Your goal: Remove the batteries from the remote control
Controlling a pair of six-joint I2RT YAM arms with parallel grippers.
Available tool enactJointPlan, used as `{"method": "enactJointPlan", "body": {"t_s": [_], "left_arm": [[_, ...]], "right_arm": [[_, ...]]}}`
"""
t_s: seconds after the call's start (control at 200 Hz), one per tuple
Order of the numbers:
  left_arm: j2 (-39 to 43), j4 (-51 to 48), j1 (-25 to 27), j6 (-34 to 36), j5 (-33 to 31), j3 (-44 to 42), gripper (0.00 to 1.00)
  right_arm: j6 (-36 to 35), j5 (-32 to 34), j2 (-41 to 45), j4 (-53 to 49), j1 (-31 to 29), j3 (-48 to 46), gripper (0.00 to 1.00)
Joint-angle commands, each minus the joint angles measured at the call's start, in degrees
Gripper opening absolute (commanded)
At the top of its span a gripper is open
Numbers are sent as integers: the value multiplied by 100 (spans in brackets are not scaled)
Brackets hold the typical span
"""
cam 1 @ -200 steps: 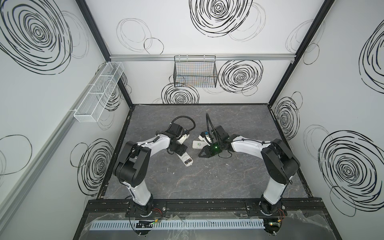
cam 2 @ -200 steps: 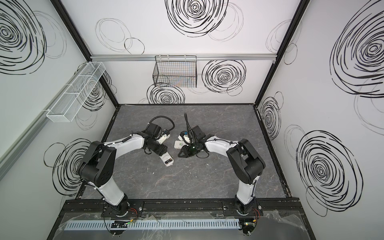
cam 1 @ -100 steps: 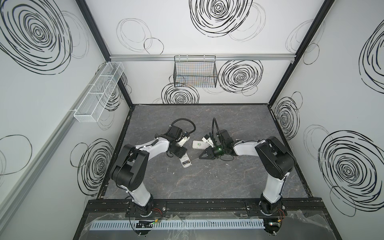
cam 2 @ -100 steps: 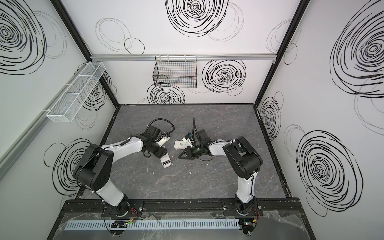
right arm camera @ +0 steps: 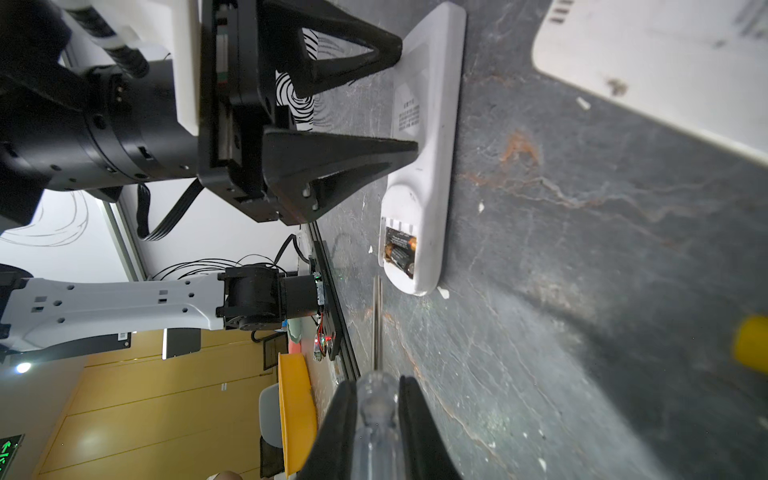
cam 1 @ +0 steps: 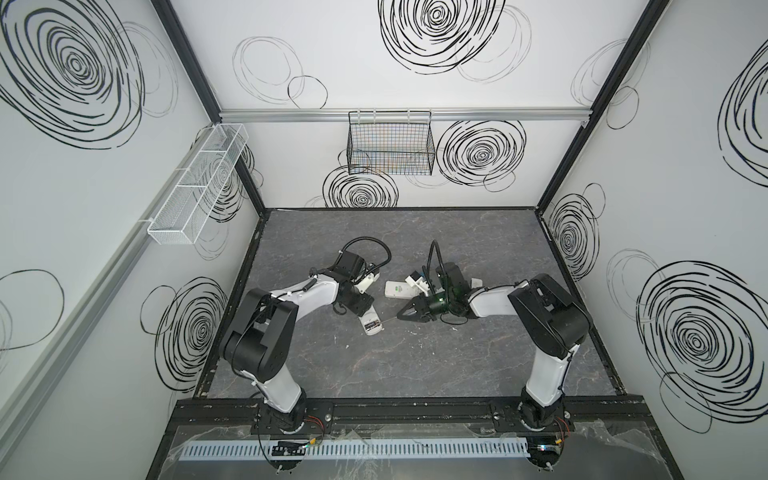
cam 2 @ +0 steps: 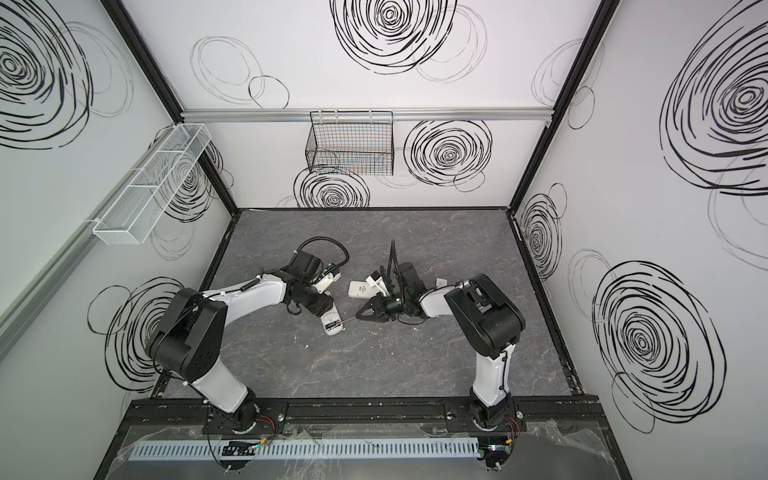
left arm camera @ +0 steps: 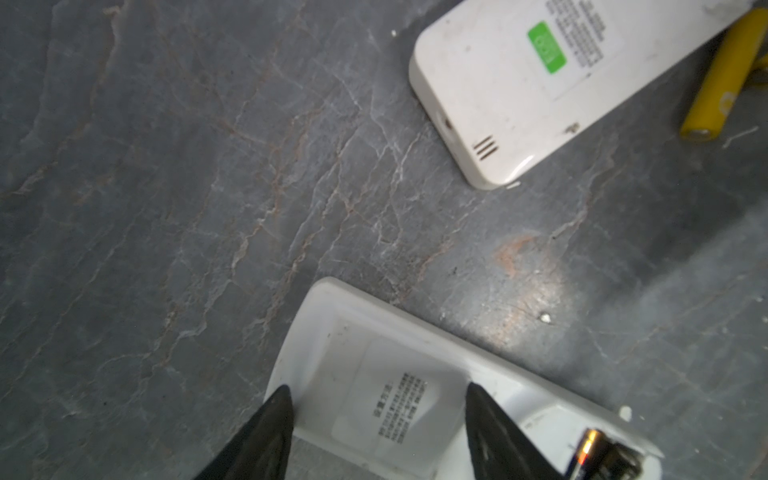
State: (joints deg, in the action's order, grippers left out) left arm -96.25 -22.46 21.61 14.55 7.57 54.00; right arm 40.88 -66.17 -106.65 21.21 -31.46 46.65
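The left gripper [left arm camera: 376, 395] stands partly open, both fingertips pressed down on the back of the remote [cam 1: 371, 324], spaced along its length. The remote lies flat on the table [cam 1: 415, 365], left of centre. Its near end is uncovered, and two black batteries [right arm camera: 399, 249] with brassy ends sit in the open compartment, clear of the fingers.

The right gripper [right arm camera: 377, 380] is clamped on the clear handle of the screwdriver [right arm camera: 380, 411]. The shaft points left, its tip just beside the remote's compartment end.

A second remote [left arm camera: 519, 83] with a green sticker lies face down, further back and to the right. A yellow battery [left arm camera: 723, 83] lies on the table just beside it.

A wire basket [cam 1: 390, 145] hangs on the far wall and a mesh tray [cam 1: 195, 191] on the left wall.
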Motion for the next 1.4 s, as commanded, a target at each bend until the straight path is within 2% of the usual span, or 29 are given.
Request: {"method": "enactJointPlan", "body": {"t_s": [0.0, 0.105, 0.325, 0.755, 1.076, 1.396], "left_arm": [[-79, -804, 57, 16, 270, -241, 67], [-63, -795, 63, 21, 279, -249, 67], [-105, -804, 67, 15, 313, -215, 67], [-113, -804, 78, 56, 310, -214, 67], [-127, -804, 83, 62, 302, -219, 67], [-140, -804, 102, 62, 306, -214, 67]], "right_arm": [[-296, 342, 212, -445, 43, 253, 0], [-909, 859, 381, -1398, 22, 523, 0], [-1160, 1303, 457, -1941, -153, 658, 0], [-1225, 1238, 324, -1994, -314, 710, 0], [-1249, 1292, 776, -2209, -192, 873, 0], [-1241, 1300, 580, -2177, -361, 883, 0]]}}
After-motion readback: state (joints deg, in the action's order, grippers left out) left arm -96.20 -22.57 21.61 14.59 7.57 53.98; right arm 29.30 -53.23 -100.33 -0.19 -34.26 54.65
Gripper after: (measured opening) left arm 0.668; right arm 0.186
